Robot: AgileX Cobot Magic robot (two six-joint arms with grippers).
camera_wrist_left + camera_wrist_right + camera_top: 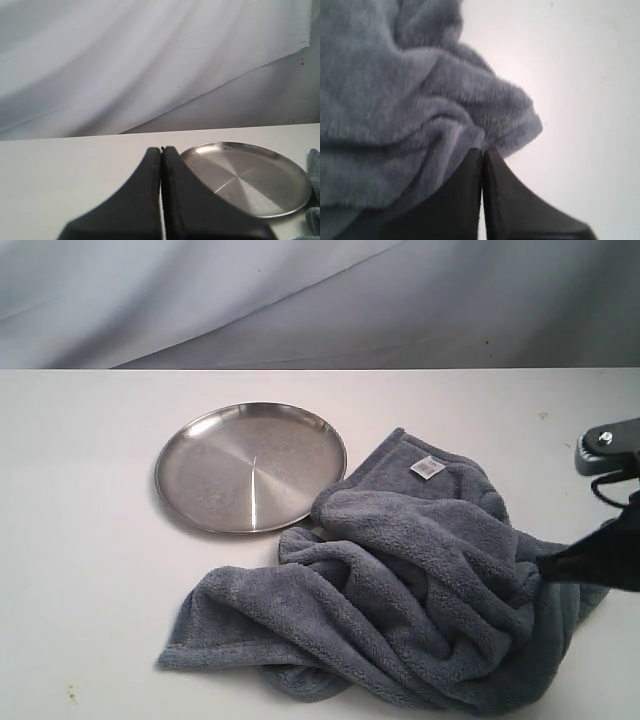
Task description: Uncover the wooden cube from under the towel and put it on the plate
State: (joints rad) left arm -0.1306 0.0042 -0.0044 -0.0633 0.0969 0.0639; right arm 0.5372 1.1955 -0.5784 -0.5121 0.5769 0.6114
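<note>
My right end effector (pixel 482 151) is closed, its smooth black jaws pressed flat together with the tips against a soft fold at the edge of the fluffy grey-blue towel (pixel 400 580); no fleece is pinched between them. My left end effector (pixel 161 149) is also closed and empty, over the pale matte surface (pixel 80 540) near the round, shallow, brushed-steel plate (pixel 200 455). The towel lies crumpled in thick rolls, one edge reaching the plate's rim, and the wooden cube is hidden from view.
</note>
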